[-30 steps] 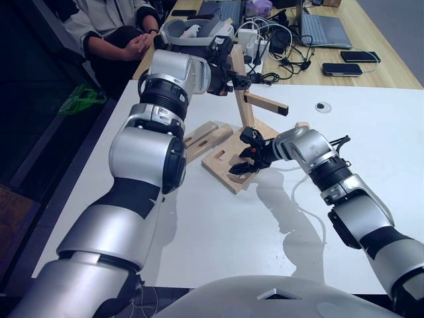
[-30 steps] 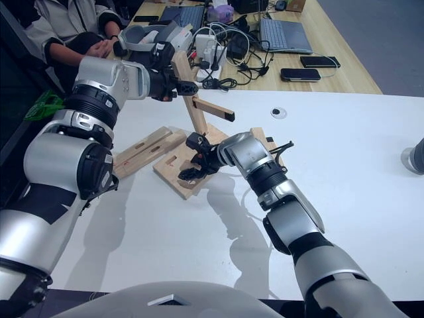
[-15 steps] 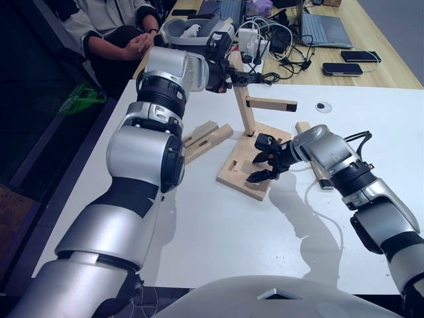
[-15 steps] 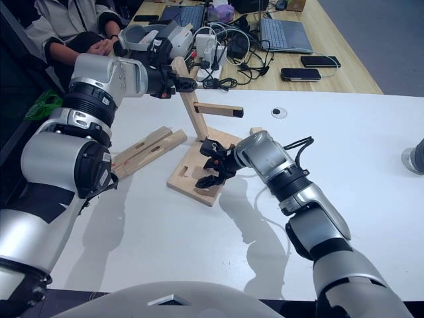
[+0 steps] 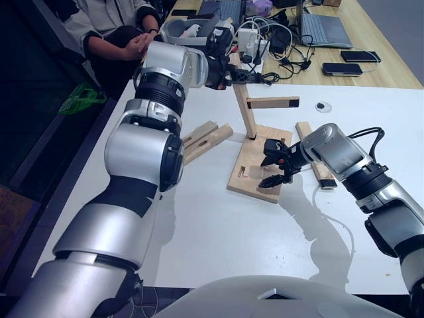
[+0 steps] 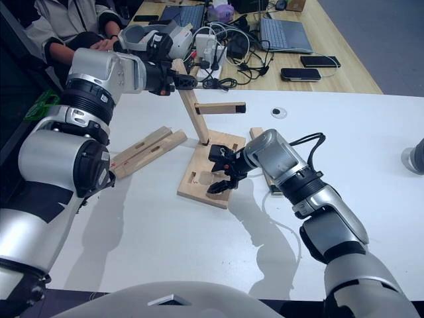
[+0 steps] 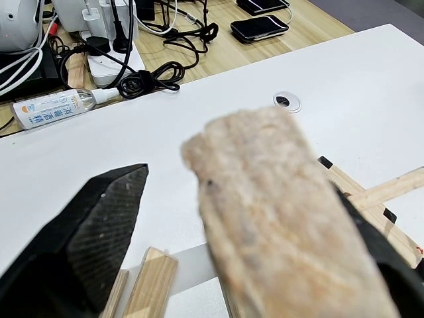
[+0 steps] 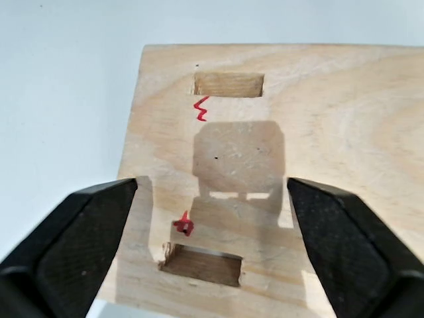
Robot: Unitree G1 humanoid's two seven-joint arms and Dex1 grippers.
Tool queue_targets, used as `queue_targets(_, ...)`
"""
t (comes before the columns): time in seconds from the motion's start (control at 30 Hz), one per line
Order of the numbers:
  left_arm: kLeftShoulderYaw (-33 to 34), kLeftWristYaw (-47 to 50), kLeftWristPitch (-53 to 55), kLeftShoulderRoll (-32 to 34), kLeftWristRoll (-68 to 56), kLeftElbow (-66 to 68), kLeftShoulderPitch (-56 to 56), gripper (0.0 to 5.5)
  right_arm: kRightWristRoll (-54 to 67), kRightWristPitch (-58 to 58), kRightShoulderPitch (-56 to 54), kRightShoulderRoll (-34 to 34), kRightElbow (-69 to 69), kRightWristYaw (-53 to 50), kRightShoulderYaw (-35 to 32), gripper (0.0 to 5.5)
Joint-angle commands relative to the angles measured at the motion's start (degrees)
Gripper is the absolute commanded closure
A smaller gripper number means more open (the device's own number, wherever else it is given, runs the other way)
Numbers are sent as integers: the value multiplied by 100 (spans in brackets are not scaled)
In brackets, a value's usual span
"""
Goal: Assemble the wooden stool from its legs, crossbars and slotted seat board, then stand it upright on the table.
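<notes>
Seat board (image 5: 248, 159) lay flat on the white bench (image 5: 218, 225), near its middle, one corner turned toward the robot. The right gripper (image 5: 271, 169) hovered over the board's near end with its two fingers spread wide and nothing between them; the wrist view showed them either side of two rectangular slots (image 8: 228, 84), each marked in red, with the gripper's shadow on the wood between. Whether the fingertips touched the board could not be told.

At the board's far corner a leg (image 5: 244, 106) stood nearly upright, leaning slightly to the left, its foot at the board. A crossbar (image 5: 271, 103) stuck out level from the leg toward the right, dark at its free end. The left gripper (image 5: 228, 69) was part open around the top of the leg, which sat between its fingers in the wrist view.

Left of the board, two loose bars (image 5: 202, 138) lay side by side and touching on the bench. Just right of the board a third bar (image 5: 306, 136) lay flat, partly hidden behind the right arm. Farther back a round grommet (image 5: 322, 106) sat in the benchtop. Beyond stood a wooden bench with cables (image 5: 285, 50), a laptop (image 5: 318, 30) and phones (image 5: 341, 68).
</notes>
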Motion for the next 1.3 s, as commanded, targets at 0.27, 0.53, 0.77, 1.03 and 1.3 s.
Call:
queue_targets(0.27, 20, 190, -161, -228, 19, 122, -277, 202, -594, -420, 513, -378, -36, 197, 413, 121)
queue_targets(0.53, 16, 272, -334, -246, 51, 292, -314, 202, -734, -713, 568, -538, -266, 431, 404, 121)
queue_targets(0.77, 72, 307, -333, -223, 10, 314, -353, 202, -879, -1014, 617, -615, -432, 524, 451, 121)
queue_targets(1.03, 404, 222, 188, 80, -332, -293, -576, 202, -999, -1095, 644, -673, -603, 412, 313, 121)
queue_targets(1.3, 709, 415, 526, 115, -696, -1129, -566, 202, -1040, -1076, 669, -661, -622, 358, 267, 121)
